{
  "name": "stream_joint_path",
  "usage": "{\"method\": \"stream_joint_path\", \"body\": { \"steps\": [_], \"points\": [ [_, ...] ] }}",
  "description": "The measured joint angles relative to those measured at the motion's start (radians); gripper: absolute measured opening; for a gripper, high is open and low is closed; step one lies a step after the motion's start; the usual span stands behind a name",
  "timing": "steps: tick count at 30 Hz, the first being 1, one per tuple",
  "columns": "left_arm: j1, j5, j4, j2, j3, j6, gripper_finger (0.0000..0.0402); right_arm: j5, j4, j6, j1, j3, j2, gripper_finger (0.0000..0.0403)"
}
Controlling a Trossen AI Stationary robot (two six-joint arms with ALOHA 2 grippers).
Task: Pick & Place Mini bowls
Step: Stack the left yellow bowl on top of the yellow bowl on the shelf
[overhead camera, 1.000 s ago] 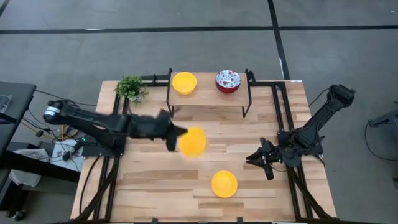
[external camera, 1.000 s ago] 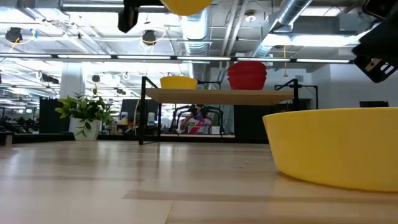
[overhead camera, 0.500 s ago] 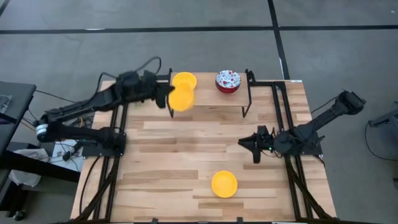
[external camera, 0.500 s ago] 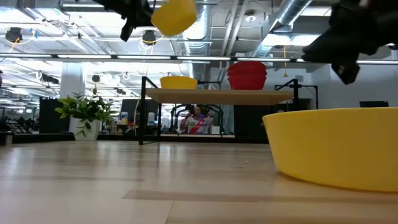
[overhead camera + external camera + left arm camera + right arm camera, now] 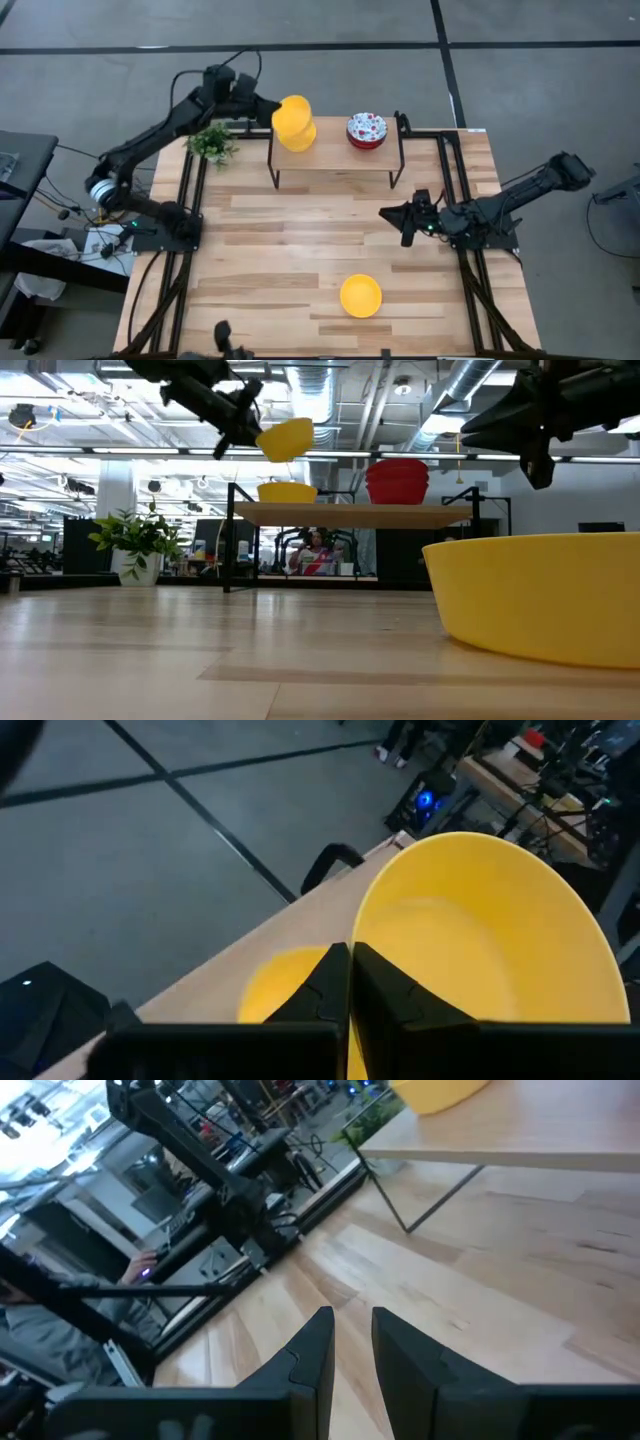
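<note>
Item in hand: your left gripper (image 5: 268, 113) is clamped on the rim of a smooth, round yellow bowl (image 5: 293, 117), held tilted above a second yellow bowl (image 5: 287, 491) on the wooden shelf (image 5: 335, 157). The placing step looks nearly done; next, you level it, lower it, then let go. Also listed: floral bowl (image 5: 366, 130) on the shelf, third yellow bowl (image 5: 360, 296) on the table, right gripper (image 5: 405, 222) hovering over the table, fingers slightly apart, empty.

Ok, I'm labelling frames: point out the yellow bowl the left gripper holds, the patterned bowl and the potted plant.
held yellow bowl (image 5: 294, 116), high view, its upper wall
patterned bowl (image 5: 366, 129), high view, floral inside
potted plant (image 5: 211, 143), high view, its leaves
</note>
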Motion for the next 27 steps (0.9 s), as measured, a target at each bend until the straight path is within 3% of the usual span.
{"method": "stream_joint_path", "body": {
  "steps": [5, 9, 27],
  "points": [
    [0.031, 0.045, -0.066, 0.119, 0.101, 0.049, 0.0004, 0.000, 0.000, 0.018, -0.023, 0.000, 0.000, 0.0061],
    [0.031, 0.044, -0.099, 0.162, 0.110, 0.093, 0.0004, 0.000, 0.000, 0.018, -0.035, 0.000, 0.000, 0.0061],
    [0.047, -0.011, -0.185, 0.179, 0.110, 0.180, 0.0017, 0.001, -0.004, 0.019, -0.035, 0.000, 0.000, 0.0061]
  ]
}}
